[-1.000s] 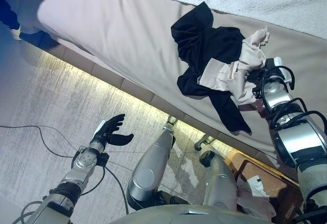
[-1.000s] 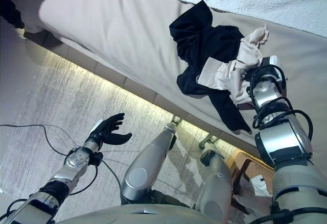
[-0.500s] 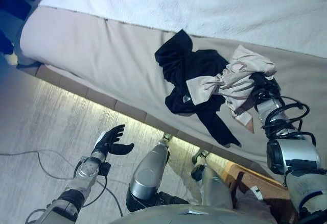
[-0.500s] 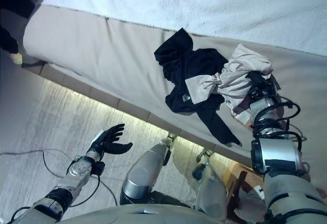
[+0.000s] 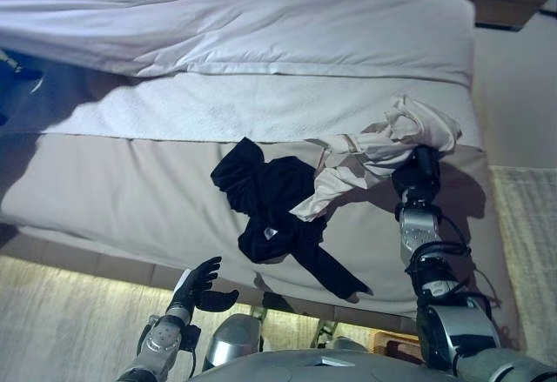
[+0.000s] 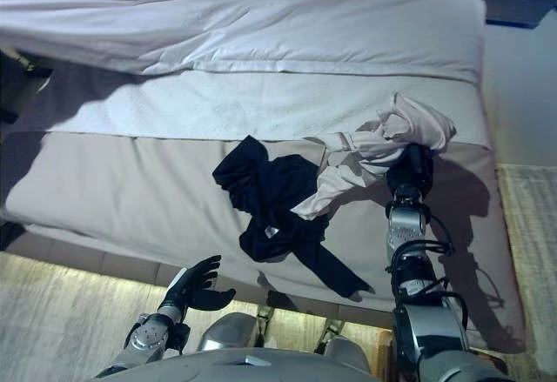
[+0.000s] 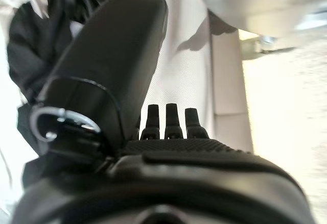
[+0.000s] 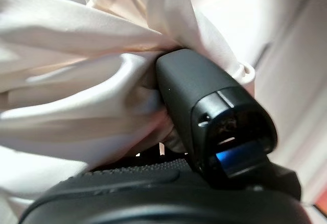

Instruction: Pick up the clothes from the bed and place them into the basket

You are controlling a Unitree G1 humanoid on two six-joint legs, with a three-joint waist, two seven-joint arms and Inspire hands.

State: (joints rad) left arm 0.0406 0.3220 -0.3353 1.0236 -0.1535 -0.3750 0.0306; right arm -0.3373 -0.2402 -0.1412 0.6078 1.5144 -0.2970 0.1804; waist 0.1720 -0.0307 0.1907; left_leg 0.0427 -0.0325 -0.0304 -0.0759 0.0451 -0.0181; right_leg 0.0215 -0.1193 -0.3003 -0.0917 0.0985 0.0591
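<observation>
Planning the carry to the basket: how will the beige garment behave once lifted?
Probably floppy: the beige garment bunches around the right hand and trails down. Its tail overlaps the black garment, so that may drag along.

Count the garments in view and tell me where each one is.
2. A black garment lies spread on the bed near its front edge. A beige garment is held up in the right hand, its tail overlapping the black one. More could be hidden beneath.
</observation>
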